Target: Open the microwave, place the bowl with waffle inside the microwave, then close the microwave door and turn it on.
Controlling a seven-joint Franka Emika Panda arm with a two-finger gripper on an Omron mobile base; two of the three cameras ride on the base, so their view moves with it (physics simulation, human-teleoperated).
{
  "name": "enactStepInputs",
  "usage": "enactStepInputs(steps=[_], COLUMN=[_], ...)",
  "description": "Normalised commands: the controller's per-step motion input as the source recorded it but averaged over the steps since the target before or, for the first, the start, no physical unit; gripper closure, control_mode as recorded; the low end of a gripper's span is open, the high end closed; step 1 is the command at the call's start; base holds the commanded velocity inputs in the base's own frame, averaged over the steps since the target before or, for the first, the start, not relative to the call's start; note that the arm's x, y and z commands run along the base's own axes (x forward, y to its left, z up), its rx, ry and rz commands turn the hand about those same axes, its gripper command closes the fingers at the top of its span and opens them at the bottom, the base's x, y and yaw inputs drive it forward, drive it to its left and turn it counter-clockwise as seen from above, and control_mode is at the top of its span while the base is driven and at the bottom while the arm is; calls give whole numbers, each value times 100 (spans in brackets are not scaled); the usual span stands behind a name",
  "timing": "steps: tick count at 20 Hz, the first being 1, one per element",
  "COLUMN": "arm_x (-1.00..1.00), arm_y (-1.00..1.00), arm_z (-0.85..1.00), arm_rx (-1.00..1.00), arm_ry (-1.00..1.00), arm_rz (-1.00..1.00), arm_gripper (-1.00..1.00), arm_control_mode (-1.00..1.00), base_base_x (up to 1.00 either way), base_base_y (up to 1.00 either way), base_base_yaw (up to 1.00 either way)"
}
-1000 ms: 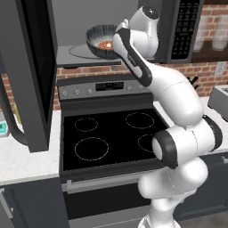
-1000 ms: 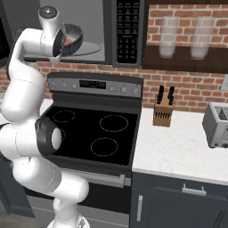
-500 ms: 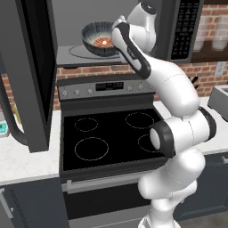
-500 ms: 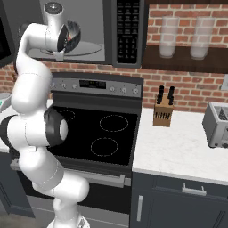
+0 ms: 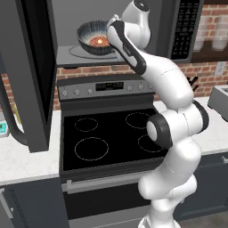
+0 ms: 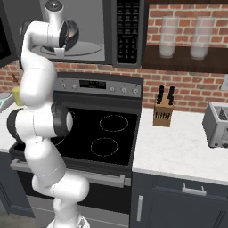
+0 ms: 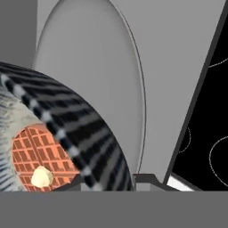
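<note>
The microwave [image 5: 182, 26] stands open, its door [image 5: 26, 67] swung far out to the left. Inside the cavity, just above the round glass turntable [image 5: 84, 52], the streaked dark grey bowl [image 5: 91, 33] hangs tilted toward the camera. The orange-red waffle [image 5: 99, 41] lies in it. My gripper [image 5: 111, 27] is shut on the bowl's right rim. In the hand view the bowl [image 7: 84, 133] and waffle [image 7: 38, 151] sit close at lower left, with the turntable [image 7: 102, 80] behind them. From the right, my arm covers most of the bowl; the keypad [image 6: 128, 26] is in view.
The black stove [image 5: 107, 133] lies below the microwave, its control panel [image 5: 107, 87] at the back. The open door juts out over the left counter [image 5: 18, 160]. On the right counter stand a knife block [image 6: 162, 113] and a toaster [image 6: 218, 124].
The arm has reached further up and in, carrying the bowl a little left and deeper into the microwave cavity. The door has stayed open.
</note>
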Motion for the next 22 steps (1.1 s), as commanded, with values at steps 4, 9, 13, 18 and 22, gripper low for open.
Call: enactStepInputs(steps=[4, 9, 13, 18, 22], arm_x=[0, -3, -18, -30, -43], arm_y=[0, 0, 0, 0, 0], arm_z=[-16, -1, 0, -13, -22], arm_rx=[-4, 0, 0, 0, 0], arm_ry=[-1, -14, -27, -25, -20], arm_rz=[0, 0, 0, 5, 5], arm_gripper=[-100, -100, -100, -100, -100], arm_control_mode=[-100, -100, -100, -100, -100], base_base_x=[0, 0, 0, 0, 0], base_base_y=[0, 0, 0, 0, 0], base_base_yaw=[0, 0, 0, 0, 0])
